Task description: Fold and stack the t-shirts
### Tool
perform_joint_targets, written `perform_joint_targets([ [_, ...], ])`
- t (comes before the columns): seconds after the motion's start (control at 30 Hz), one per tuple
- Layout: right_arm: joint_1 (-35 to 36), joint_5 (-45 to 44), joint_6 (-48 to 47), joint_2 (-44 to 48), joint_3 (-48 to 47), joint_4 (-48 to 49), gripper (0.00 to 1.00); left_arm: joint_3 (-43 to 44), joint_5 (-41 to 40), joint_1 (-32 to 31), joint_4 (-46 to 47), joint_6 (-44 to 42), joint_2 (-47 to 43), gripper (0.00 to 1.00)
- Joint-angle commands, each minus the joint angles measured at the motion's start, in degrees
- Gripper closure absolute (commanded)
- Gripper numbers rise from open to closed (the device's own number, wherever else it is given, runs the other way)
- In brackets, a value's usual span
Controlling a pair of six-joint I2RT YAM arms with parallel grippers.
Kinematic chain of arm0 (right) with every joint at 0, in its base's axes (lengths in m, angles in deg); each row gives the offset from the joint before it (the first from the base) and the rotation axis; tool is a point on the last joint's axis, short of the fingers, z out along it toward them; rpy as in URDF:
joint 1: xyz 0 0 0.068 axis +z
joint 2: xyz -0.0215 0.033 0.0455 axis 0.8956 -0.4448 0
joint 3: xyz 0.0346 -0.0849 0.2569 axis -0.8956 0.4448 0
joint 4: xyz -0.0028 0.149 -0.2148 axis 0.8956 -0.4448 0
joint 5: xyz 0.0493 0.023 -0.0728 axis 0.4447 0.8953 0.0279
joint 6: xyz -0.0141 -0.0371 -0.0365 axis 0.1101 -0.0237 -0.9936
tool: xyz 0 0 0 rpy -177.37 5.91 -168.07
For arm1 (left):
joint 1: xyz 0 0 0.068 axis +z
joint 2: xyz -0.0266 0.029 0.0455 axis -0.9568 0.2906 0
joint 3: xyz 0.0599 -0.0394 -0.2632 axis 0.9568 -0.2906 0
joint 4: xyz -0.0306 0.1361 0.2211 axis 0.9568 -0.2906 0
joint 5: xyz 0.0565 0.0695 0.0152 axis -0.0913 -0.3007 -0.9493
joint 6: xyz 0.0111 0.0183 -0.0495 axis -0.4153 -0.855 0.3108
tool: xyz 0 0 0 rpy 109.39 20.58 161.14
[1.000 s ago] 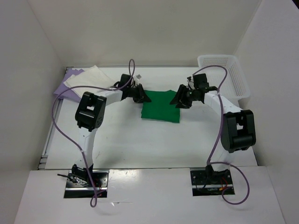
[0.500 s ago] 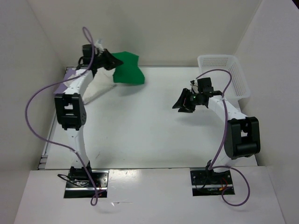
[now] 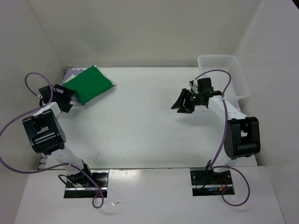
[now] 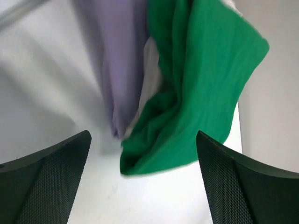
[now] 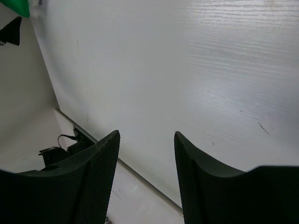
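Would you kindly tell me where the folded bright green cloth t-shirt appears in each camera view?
Top external: green t-shirt, upper left of the picture.
Left wrist: centre-right, large.
Right wrist: a sliver in the top-left corner.
Shared landmark: lavender shirt beneath it, in the top and left wrist views.

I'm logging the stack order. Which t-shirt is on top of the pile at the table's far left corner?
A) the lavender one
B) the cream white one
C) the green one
C: the green t-shirt lies folded on top, with edges of the lavender t-shirt and the cream t-shirt showing beneath it.
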Motion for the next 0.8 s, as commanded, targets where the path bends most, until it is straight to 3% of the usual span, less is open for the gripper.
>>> perform_joint_targets([
  [0.0, -0.46, 1.34, -1.32, 0.10, 0.84, -0.75, 0.44, -2.77, -7.87, -1.46, 3.52, 3.66, -9.83, 0.00],
  [0.23, -0.46, -0.06, -1.32, 1.77, 4.27, -0.23, 0.36, -9.98, -7.53, -1.46, -5.17, 0.78, -21.16, 0.00],
  [0.3, -0.46, -1.73, -0.71, 2.30, 5.59, -0.22, 0.00, -11.04, -4.04, -2.16, -8.51, -1.95, -22.84, 0.00],
  [0.4, 0.68, -4.71, -0.18, 2.92, 7.09, -0.22, 0.00, -14.46, 1.93, -4.97, -11.59, -6.09, -25.22, 0.00],
  [0.6, 4.99, -5.25, 1.58, 2.21, 7.61, 0.57, 0.00, -22.90, 4.07, -13.14, -20.28, -10.49, -35.13, 0.00],
  [0.77, 6.22, -4.72, 2.81, 1.69, 8.93, 2.77, 0.00, -27.74, 9.87, -21.38, -20.83, -11.02, -40.60, 0.00],
])
